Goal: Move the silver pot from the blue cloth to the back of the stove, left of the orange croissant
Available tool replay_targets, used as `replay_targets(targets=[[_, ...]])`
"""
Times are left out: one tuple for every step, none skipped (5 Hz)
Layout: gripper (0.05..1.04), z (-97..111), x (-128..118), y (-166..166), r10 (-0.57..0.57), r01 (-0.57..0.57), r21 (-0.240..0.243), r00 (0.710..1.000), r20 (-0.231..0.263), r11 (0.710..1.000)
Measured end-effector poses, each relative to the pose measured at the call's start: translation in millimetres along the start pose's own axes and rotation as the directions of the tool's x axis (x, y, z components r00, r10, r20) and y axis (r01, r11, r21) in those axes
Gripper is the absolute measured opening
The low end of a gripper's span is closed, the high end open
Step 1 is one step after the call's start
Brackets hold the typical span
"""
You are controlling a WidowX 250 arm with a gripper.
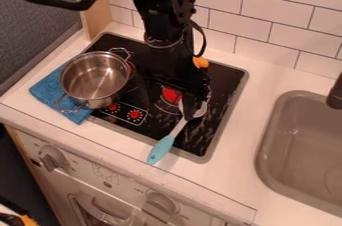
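Well apart from pot (97, 78).

- One metal pot (97, 77), with two loop handles (121, 51) on it
- One blue cloth (50, 91)
- One utensil with a light blue handle (161, 151)
- One orange thing (200, 62) at the back of the stove, partly hidden, so its pieces cannot be told apart
- One black stovetop (148, 129), with two small red dial marks (135, 114) in its control panel
- One sink (304, 142) and one dark faucet (336, 95), cut off by the right edge
- Two large knobs (53, 159) on the oven front
- One robot arm (163, 17) and one black gripper (192, 109)
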State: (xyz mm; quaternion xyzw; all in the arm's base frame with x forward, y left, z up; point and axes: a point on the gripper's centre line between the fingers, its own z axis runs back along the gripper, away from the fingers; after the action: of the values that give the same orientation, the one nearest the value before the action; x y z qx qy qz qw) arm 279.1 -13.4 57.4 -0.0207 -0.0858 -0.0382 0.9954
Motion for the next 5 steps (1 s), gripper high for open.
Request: replay_targets(targets=[[1.0, -4.8, -3.9, 0.2, -0.005, 0.005, 0.0, 1.0, -0.025, 1.0], [1.0, 5.9, -5.4, 9.8, -0.022, 0.022, 0.018, 1.0, -0.02, 1.0], [1.0, 17.4, -2.1, 28.8, 0.004, -0.004, 0.054, 1.0, 0.001, 0.999], [1.0, 18.4, -0.5, 52.2, 0.058, -0.058, 0.091, 0.998, 0.004, 0.994], [1.0, 1.9, 0.5, 69.6, 0.103, -0.1, 0.095, 0.994, -0.034, 0.99]])
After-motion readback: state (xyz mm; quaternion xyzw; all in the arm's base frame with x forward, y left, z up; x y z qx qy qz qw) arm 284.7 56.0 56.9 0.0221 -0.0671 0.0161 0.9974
